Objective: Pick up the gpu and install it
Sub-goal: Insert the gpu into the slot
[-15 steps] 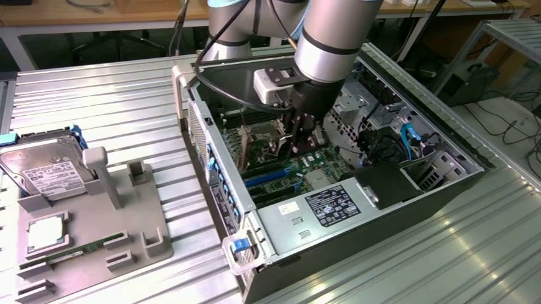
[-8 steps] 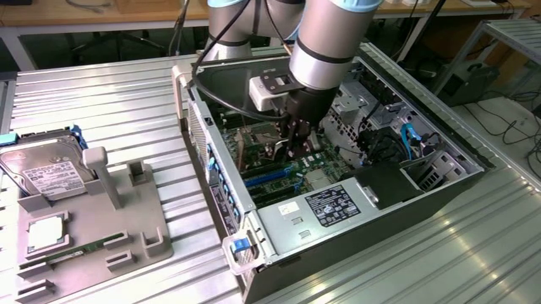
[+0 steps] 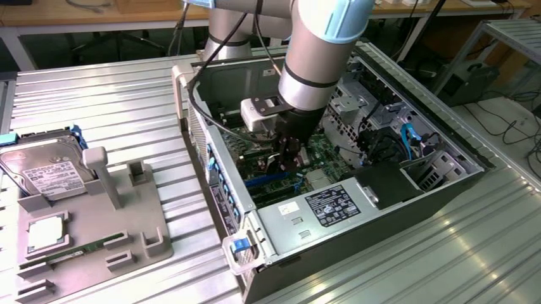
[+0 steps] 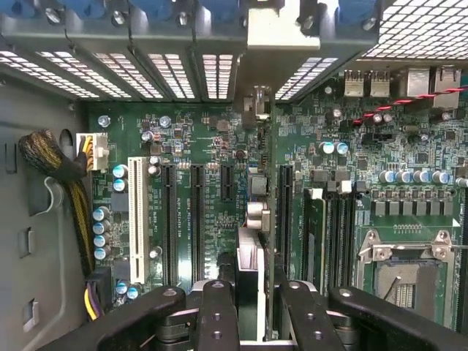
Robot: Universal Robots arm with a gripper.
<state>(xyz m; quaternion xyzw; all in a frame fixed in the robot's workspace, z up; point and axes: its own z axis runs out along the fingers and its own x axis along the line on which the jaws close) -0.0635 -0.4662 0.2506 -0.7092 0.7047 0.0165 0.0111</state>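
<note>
The gpu (image 4: 249,257) shows edge-on in the wrist view as a thin dark card running over the green motherboard (image 4: 197,139). Its silver-cream bracket (image 4: 273,35) stands against the case's rear slot grilles. My gripper (image 4: 256,303) is shut on the card, with one black finger (image 4: 218,314) on each side of it. In the exterior view the gripper (image 3: 286,158) reaches down inside the open computer case (image 3: 220,190), low over the expansion slots. There the card is mostly hidden beneath it.
Black expansion slots (image 4: 170,219) and a white slot (image 4: 136,219) lie beside the card, and a CPU socket (image 4: 401,276) beyond. A sleeved cable bundle (image 4: 55,164) runs along the case wall. The power supply (image 3: 331,206) fills the case's near end. A grey fixture (image 3: 127,221) holds a hard drive (image 3: 47,170).
</note>
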